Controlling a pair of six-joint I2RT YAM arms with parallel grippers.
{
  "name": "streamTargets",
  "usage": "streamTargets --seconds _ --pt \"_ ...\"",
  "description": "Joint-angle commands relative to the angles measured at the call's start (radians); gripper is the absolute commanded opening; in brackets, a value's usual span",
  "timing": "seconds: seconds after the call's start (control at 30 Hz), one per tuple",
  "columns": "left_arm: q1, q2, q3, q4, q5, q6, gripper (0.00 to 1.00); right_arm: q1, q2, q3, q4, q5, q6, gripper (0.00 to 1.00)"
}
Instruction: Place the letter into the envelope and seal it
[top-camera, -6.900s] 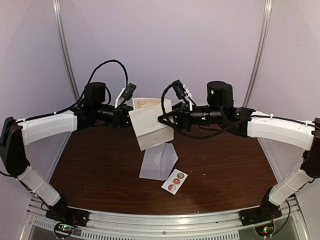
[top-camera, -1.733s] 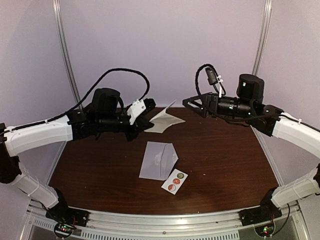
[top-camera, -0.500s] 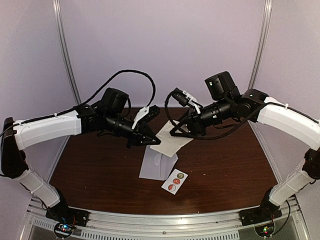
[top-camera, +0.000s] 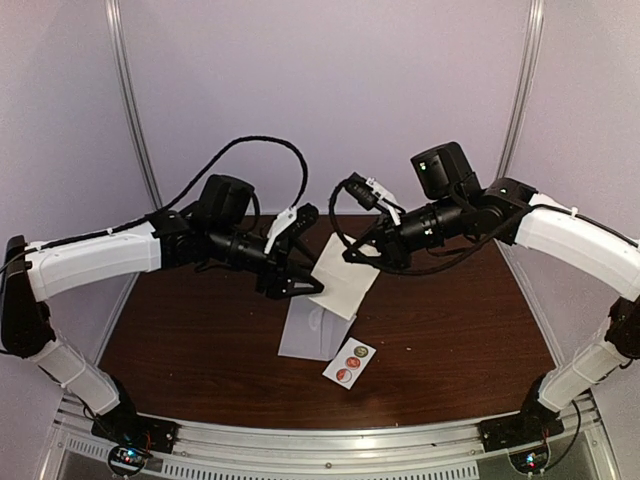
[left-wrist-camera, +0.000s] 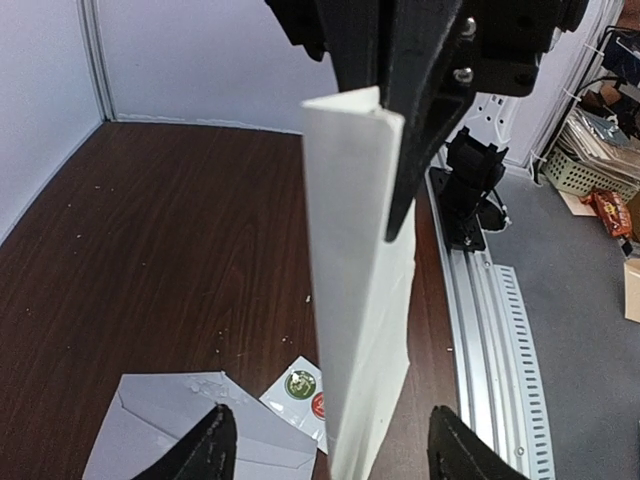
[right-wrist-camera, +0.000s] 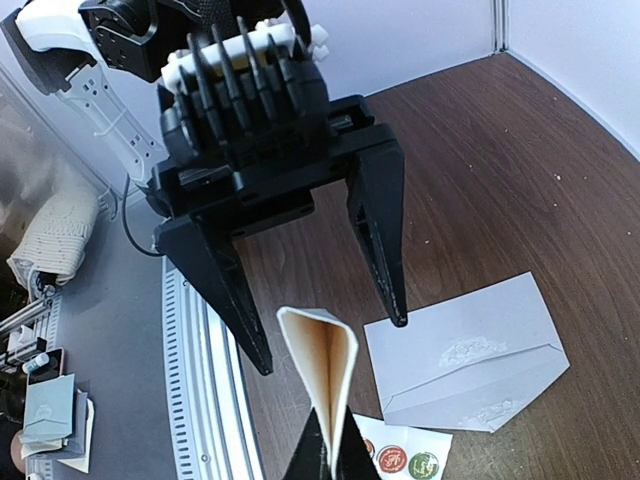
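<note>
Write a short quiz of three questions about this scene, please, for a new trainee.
1. Which gripper holds the folded white paper letter?
2. True or false: the flat pale grey paper envelope lies on the dark brown wooden table.
3. The left gripper is: A) shut on the letter; B) open, one jaw on each side of the letter; C) out of view.
Key: 1. the right gripper; 2. true; 3. B.

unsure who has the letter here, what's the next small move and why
Probably back the left gripper clear: its jaws stand open either side of the folded letter, which the right gripper pinches shut. The envelope lies flat on the table below.
</note>
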Motion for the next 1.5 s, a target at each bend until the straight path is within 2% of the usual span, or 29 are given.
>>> streamTargets --seconds 0.0,0.13,0.37,0.6,0.7,0.8,1.0,1.27,1.4,1.43,1.47 --pt "0.007 -0.085 -0.062 0.152 -0.112 -0.038 0.66 0.008 0.01 -0.015 0.039 -0.015 0.027 0.0" --pt "0.007 -0.14 -0.118 0.241 -0.149 -0.059 0.61 0.008 0.024 -0.018 0.059 -0.038 0.032 0.0" --pt "0.007 -0.12 -0.11 0.255 -0.143 -0.081 0.47 0.023 0.069 -0.002 0.057 -0.057 0.032 0.0" --pt "0.005 -0.11 -0.114 0.268 -0.132 -0.095 0.26 0.041 0.096 0.007 0.064 -0.058 0.067 0.0" --pt "0.005 -0.11 -0.116 0.273 -0.133 -0.097 0.2 0.045 0.105 0.012 0.058 -0.055 0.066 0.0" --pt "0.005 -0.106 -0.116 0.274 -0.132 -0.098 0.16 0.047 0.113 0.018 0.051 -0.053 0.065 0.0" --pt "0.005 -0.098 -0.116 0.278 -0.12 -0.1 0.15 0.049 0.126 0.026 0.053 -0.052 0.07 0.0" --pt "0.005 -0.096 -0.118 0.278 -0.096 -0.098 0.0 0.05 0.12 0.026 0.057 -0.037 0.078 0.0" --pt "0.005 -0.1 -0.115 0.27 -0.096 -0.096 0.0 0.049 0.103 0.015 0.073 -0.016 0.083 0.0" --pt "0.005 -0.102 -0.116 0.27 -0.098 -0.098 0.0 0.049 0.094 0.009 0.083 -0.005 0.086 0.07" --pt "0.005 -0.106 -0.116 0.271 -0.102 -0.103 0.0 0.047 0.082 -0.002 0.094 0.006 0.091 0.18"
